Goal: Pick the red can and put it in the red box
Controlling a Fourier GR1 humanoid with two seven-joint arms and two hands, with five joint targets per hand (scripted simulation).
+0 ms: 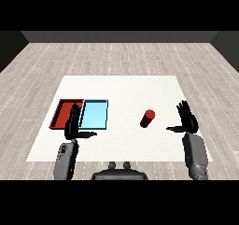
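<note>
The red can [147,118] stands on the white table [126,91], right of centre. My right hand [186,118] hovers to the can's right, a clear gap away, fingers straight and thumb pointing toward the can; it holds nothing. The red tray [63,109] lies at the table's left side. My left hand [73,124] is raised over the red tray's near right corner, fingers straight and thumb out, empty.
A light blue tray [94,114] lies directly right of the red tray, between it and the can. The table's near edge runs underneath both forearms. Grey plank floor surrounds the table.
</note>
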